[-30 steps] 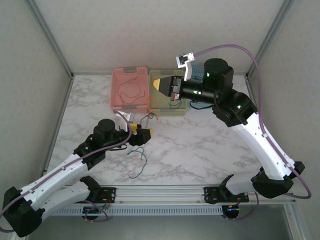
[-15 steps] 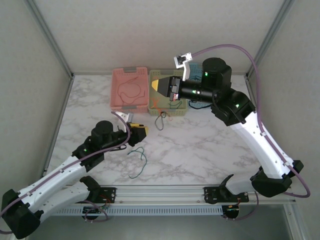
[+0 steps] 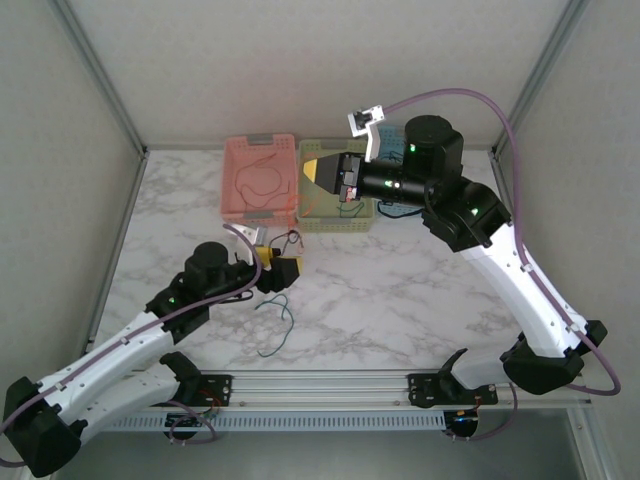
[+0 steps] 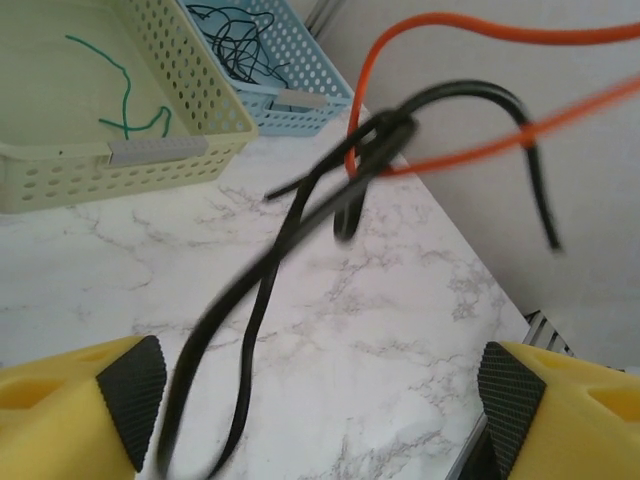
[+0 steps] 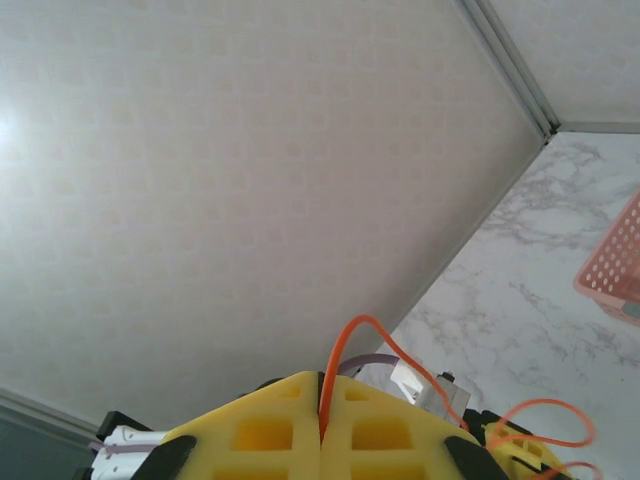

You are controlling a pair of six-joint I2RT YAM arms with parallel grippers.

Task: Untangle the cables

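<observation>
Pinching a red cable (image 5: 343, 350) between its 2 yellow fingers, the right gripper (image 5: 322, 418) is closed tight, and the strand rises from the seam where the fingers meet. From above, this gripper hangs over the green basket (image 3: 352, 222) at the back of the marble table (image 3: 410, 295).

The left gripper (image 4: 320, 400) stands wide open. Its 2 black pads (image 4: 132, 385) sit far apart at the bottom corners of the left wrist view. A black cable (image 4: 300, 215) runs through the gap between them, blurred, and touches neither pad as far as can be seen. Further up, the black cable loops around the red cable, and the 2 are hooked together in the air above the table. From above, the left gripper sits near the middle of the table, in front of the pink basket (image 3: 240, 143).

Other cables lie apart from this pair. A green cable (image 4: 122, 95) rests on the floor of the green basket. A blue basket (image 4: 312, 72) beside it holds a bundle of black cables (image 4: 232, 28). The pink basket holds a curled red strand. 1 more thin dark cable (image 3: 289, 322) lies loose on the table, just in front of the left gripper.
</observation>
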